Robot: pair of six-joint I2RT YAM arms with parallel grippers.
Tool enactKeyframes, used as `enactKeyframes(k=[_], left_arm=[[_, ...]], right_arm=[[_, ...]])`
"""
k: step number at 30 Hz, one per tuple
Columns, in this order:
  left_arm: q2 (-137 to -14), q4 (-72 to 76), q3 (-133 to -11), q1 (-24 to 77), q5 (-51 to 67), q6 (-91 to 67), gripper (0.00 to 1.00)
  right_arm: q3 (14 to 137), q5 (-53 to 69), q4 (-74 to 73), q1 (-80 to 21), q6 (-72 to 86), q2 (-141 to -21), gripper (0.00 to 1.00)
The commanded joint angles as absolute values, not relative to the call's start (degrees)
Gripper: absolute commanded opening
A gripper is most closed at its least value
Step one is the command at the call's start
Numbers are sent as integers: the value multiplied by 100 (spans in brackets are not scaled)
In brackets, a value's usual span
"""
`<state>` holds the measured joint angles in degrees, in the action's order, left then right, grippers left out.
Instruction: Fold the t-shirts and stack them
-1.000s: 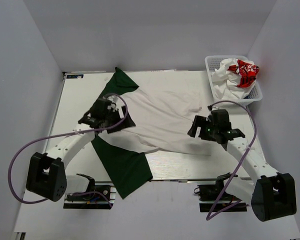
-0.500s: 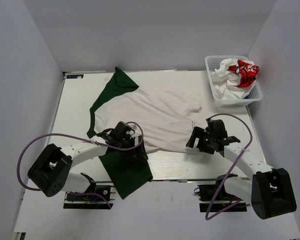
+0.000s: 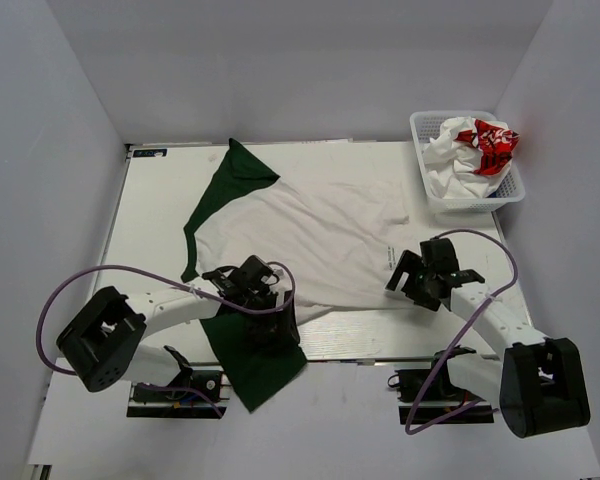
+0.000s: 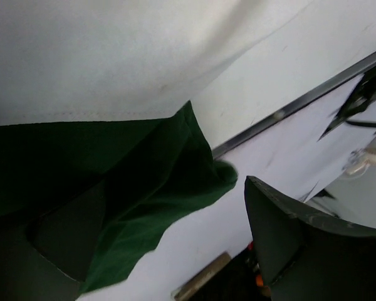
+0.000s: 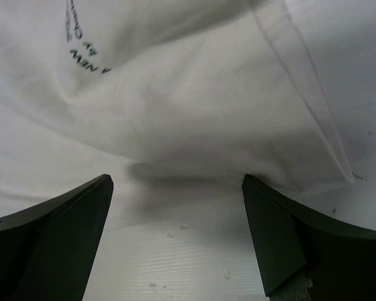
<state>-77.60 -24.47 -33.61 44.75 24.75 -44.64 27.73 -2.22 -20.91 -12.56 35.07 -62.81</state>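
Note:
The off-white t-shirt (image 3: 310, 240) with dark green sleeves lies spread on the table, print side up. Its near green sleeve (image 3: 255, 360) hangs over the table's front edge. My left gripper (image 3: 272, 322) is open, low over that sleeve. In the left wrist view the sleeve (image 4: 150, 182) lies partly between the wide-apart fingers of the left gripper (image 4: 169, 251). My right gripper (image 3: 400, 280) is open at the shirt's right hem. In the right wrist view the hem (image 5: 175, 94) lies just ahead of the right gripper (image 5: 178, 232), which holds nothing. The blue t-shirt is out of view.
A white basket (image 3: 423, 170) at the back right holds the crumpled white t-shirt with red print (image 3: 475, 145). The table's metal front edge (image 4: 301, 100) runs just past the green sleeve. Grey walls stand close on both sides.
My left arm swung from the shirt's left shoulder to the near green sleeve. My right gripper shifted slightly right along the hem. The shirt's body now lies flatter.

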Motion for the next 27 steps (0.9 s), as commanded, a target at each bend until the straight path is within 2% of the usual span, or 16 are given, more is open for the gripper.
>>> enactKeyframes(k=[1, 5, 9, 12, 13, 16, 20, 23, 27], left_arm=[[-7946, -4252, -3233, 4720, 1952, -4237, 100], [-7787, -4797, -3997, 4772, 1460, -4114, 100], [-7910, -4939, -5436, 4772, 854, -3911, 100], [-8050, -4695, -6027, 4597, -95, -3850, 100], [-8138, -4693, -6203, 4518, -714, -3850, 100], [-8820, -4693, -7073, 4255, -1386, -3850, 100], [-10192, -4772, -8564, 3737, -1678, -3700, 100], [-10861, -4887, -9427, 3245, -1872, -3586, 100], [-11592, -4939, -10185, 2603, -1959, -3323, 100]], right_arm=[[2786, -694, -3006, -1186, 3542, -6249, 90], [2970, -363, -2692, -1204, 2858, -5794, 90], [3549, -202, -2400, -1239, 2479, -5511, 90], [4051, -474, -2085, -1274, 2356, -5686, 90], [4252, -588, -1961, -1318, 2321, -5982, 90], [4892, -615, -1628, -1380, 2303, -6536, 90], [5720, -1001, -1529, -1397, 2137, -7915, 90], [6492, -1011, -1635, -1389, 1917, -8506, 90], [7660, -932, -2135, -1397, 1881, -10069, 90]])
